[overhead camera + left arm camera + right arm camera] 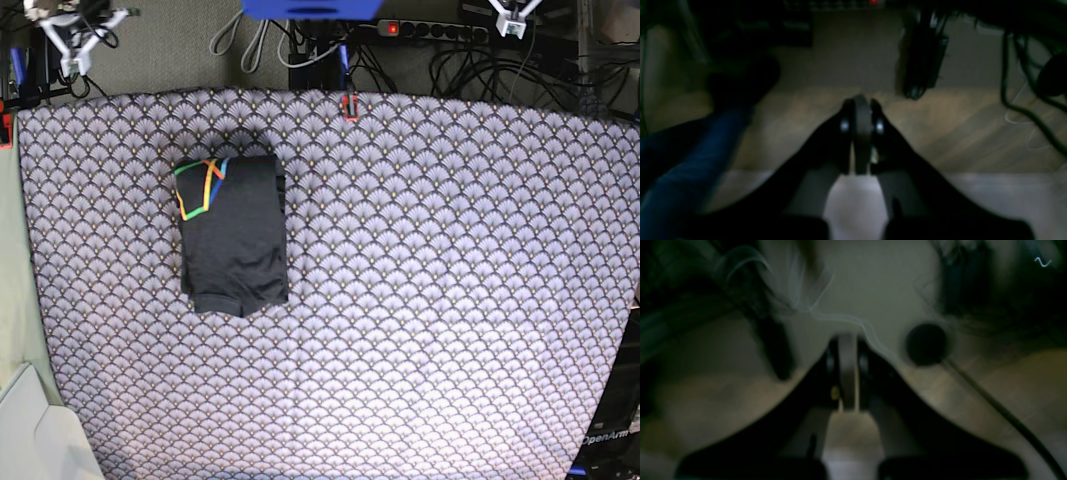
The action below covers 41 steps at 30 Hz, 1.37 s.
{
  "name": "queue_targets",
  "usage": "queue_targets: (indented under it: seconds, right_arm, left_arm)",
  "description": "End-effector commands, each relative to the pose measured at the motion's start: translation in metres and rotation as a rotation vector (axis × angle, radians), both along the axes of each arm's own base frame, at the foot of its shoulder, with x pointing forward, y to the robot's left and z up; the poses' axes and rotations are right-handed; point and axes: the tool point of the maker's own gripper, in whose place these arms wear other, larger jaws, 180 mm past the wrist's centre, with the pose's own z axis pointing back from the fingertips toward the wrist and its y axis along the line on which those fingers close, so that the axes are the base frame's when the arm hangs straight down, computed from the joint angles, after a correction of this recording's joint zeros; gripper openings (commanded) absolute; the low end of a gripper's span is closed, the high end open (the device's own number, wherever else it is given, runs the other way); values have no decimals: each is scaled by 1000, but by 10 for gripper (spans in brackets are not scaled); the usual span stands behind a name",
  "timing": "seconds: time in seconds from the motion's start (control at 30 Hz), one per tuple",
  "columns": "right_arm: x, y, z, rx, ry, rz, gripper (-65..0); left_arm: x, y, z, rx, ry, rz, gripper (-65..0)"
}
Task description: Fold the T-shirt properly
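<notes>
Since the T-shirt (233, 235) lay folded into a neat rectangle on the surface (450, 300), toward the rear on base view's left, print up, both arms were off the cloth; left end effector (862, 110) & right end effector (847, 346) pinched closed, empty, prob. drawing back b/c folding looked done.

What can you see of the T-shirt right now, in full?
The T-shirt is dark charcoal-grey cloth, folded into a compact upright rectangle with several layers showing along its right and bottom edges. A small outline print in green, yellow, orange and blue shows at its top left corner. It lies flat on the fan-patterned tablecloth, in the left half of the base view, nearer the far edge. Nothing but the tablecloth touches it; neither arm is near it. The lower edge looks slightly uneven.
</notes>
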Motion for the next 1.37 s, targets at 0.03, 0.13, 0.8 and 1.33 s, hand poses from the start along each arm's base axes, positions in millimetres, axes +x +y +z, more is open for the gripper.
queue_targets:
  seconds: [0.03,0.13,0.8,1.33]
  right_arm:
    - [-19,7,-23,71,9,-60,-650]
    - [-37,25,-50,162,16,-147,-650]
    - [-61,51,-100,-196,-58,23,-650]
    - [-57,95,-104,-304,-51,340,-650]
  left_arm:
    - [0,-2,-17,-49,-15,30,-647]
    - [-10,-15,-43,-123,20,67,-647]
    - [-6,-14,-103,229,105,136,-647]
    - [21,-11,-103,325,79,145,-647]
